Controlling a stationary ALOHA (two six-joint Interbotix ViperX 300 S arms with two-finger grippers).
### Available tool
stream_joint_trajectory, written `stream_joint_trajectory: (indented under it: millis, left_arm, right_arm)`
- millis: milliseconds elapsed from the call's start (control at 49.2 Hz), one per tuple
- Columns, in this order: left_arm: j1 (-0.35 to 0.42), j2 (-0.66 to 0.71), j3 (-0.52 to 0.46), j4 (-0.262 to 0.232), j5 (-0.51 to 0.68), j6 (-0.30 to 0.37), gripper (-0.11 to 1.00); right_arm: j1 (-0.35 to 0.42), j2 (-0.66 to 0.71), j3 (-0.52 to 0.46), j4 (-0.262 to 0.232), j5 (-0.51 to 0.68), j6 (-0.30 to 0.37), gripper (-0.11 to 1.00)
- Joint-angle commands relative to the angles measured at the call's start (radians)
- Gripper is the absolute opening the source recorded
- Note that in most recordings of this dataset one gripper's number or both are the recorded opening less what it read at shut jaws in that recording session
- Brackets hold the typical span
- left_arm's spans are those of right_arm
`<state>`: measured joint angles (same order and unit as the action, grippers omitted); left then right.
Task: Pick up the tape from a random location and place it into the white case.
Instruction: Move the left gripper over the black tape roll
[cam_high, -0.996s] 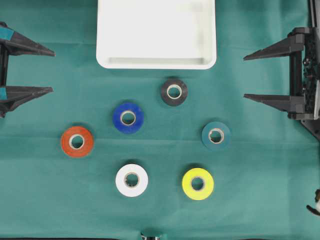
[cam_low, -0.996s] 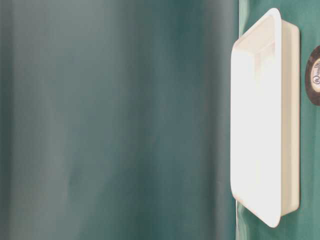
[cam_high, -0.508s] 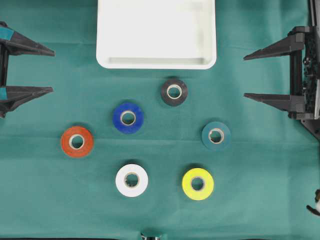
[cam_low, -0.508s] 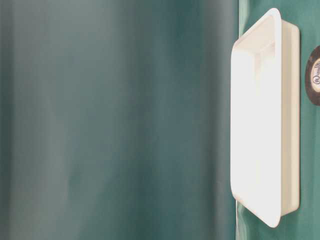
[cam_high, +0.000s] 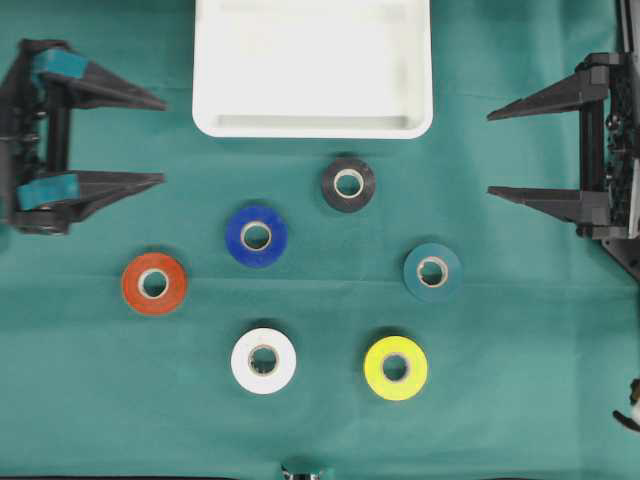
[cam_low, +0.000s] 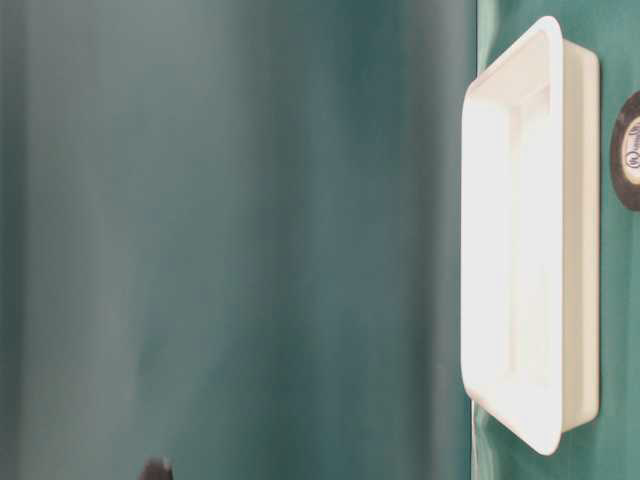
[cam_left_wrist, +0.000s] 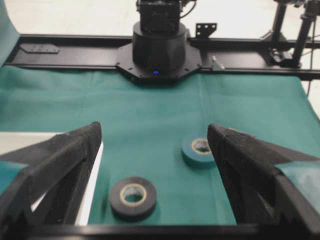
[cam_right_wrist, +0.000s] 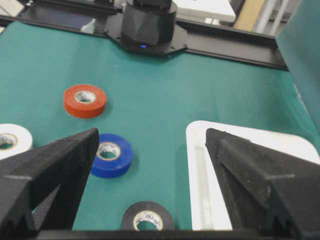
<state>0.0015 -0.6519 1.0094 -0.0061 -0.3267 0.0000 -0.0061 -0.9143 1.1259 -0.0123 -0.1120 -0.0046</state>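
six rolls of tape are lying flat and well apart on the green cloth (cam_high: 520, 380): black roll (cam_high: 348, 184), blue roll (cam_high: 256, 236), orange roll (cam_high: 154, 284), teal roll (cam_high: 432, 271), white roll (cam_high: 263, 360) and yellow roll (cam_high: 395, 367). the white case (cam_high: 312, 125) is sitting empty just above them, ready to receive one. the left gripper (cam_high: 150, 140) is standing wide open and holding nothing, likely lining up a pick. the right gripper (cam_high: 495, 152) is waiting at the side, also gaping and empty.
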Motion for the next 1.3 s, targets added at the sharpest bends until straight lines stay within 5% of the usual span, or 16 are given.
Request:
stream_joint_trajectory:
  millis: [0, 711, 1280]
  left_arm:
    - [0.002, 0.063, -0.067, -0.002, -0.021, 0.002, 0.99]
    - [0.002, 0.433, -0.382, -0.002, -0.046, 0.009, 0.99]
    - [0.025, 0.537, -0.488, -0.002, 0.029, 0.008, 0.99]
  right_arm:
    - [-0.003, 0.006, -0.026, 0.0, -0.003, -0.002, 0.9]
    - [-0.003, 0.006, -0.026, -0.002, -0.003, 0.0, 0.89]
    - [-0.003, 0.012, -0.025, 0.0, -0.003, 0.0, 0.89]
